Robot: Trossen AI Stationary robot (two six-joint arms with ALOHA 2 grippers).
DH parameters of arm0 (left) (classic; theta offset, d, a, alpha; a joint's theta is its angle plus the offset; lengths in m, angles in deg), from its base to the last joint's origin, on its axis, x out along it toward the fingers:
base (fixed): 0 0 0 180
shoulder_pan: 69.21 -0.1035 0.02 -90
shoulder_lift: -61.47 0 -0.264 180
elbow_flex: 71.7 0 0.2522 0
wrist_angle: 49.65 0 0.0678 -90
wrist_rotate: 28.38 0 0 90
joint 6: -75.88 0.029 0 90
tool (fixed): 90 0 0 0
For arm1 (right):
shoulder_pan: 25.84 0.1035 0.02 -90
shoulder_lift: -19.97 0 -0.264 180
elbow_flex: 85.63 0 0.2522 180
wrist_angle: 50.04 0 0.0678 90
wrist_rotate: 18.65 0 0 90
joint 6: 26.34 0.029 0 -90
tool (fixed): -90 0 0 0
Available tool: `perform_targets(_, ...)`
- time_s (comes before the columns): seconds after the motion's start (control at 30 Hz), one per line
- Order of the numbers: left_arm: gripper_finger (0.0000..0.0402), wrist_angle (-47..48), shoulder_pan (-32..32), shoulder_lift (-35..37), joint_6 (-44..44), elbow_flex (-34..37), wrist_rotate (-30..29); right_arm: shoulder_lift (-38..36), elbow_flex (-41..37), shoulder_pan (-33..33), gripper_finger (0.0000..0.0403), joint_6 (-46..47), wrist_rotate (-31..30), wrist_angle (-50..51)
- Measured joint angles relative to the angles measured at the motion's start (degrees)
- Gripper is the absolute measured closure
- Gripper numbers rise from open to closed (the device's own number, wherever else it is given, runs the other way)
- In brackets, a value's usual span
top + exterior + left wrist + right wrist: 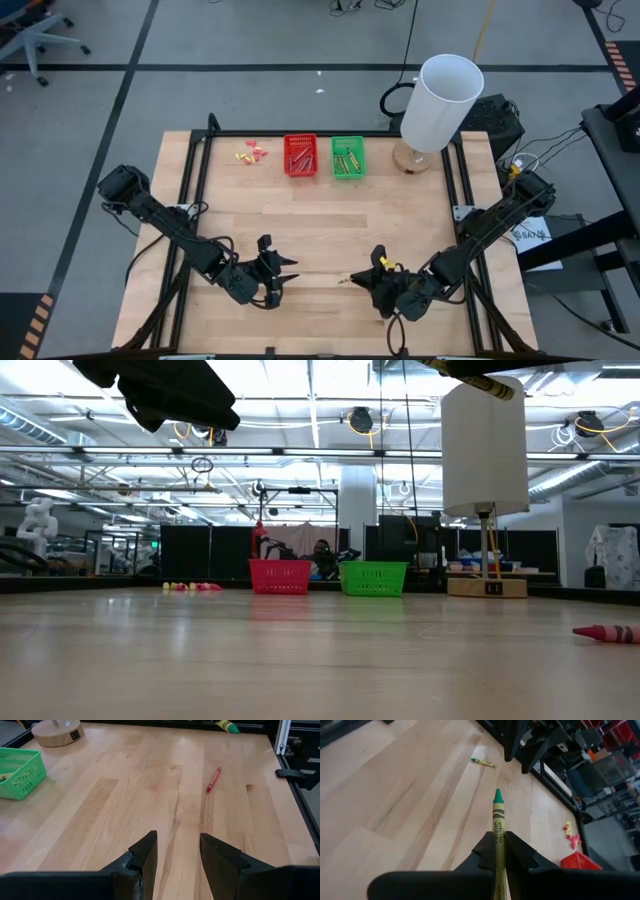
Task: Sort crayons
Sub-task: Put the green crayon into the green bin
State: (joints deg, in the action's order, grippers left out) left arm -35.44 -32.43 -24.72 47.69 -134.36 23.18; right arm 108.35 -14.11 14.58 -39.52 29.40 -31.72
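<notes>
A: Right gripper?
B: Raised above the table's near edge, fingers pinched on a thin yellow-green wax crayon, green tip fwd.
A: Left gripper?
B: Near edge too, fingers apart w/ nothing between. A red wax crayon lies loose on the wooden table.
A: Others?
B: One more green crayon loose; rest prob. in the red plastic basket and green plastic basket, far side.

Red crayon on table
</notes>
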Motion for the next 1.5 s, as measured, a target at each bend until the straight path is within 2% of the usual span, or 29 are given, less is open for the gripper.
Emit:
perform_targets(0.2, 0.0256, -1.1, 0.0, 0.0, 0.0, 0.0, 0.0, 0.0, 0.0, -1.5, 0.0401, 9.8, 0.0, 0.0)
perform_targets(0.47, 0.0256, -1.8, 0.0, 0.0, 1.7, 0.0, 0.0, 0.0, 0.0, -7.8, 0.0401, 20.2, 0.0, 0.0)
perform_targets(0.83, 0.0256, -1.8, 0.0, -0.4, 3.6, 0.0, 0.0, 0.0, 0.0, -23.7, 0.0401, 26.9, 0.0, -0.5)
perform_targets(1.17, 0.0256, -2.1, -0.3, -0.4, 7.8, 0.0, 0.0, 0.0, 0.0, -40.3, 0.0401, 27.6, 0.0, -8.8)
perform_targets(1.37, 0.0256, -2.1, -0.4, -0.4, 8.0, 0.0, 0.0, 1.0, 0.1, -47.0, 0.0401, 29.2, 0.4, -12.8)
perform_targets(1.5, 0.0256, -2.0, -0.4, -0.4, 8.0, 0.0, 0.0, 2.5, 0.1, -50.6, 0.0401, 32.5, 3.7, -13.4)
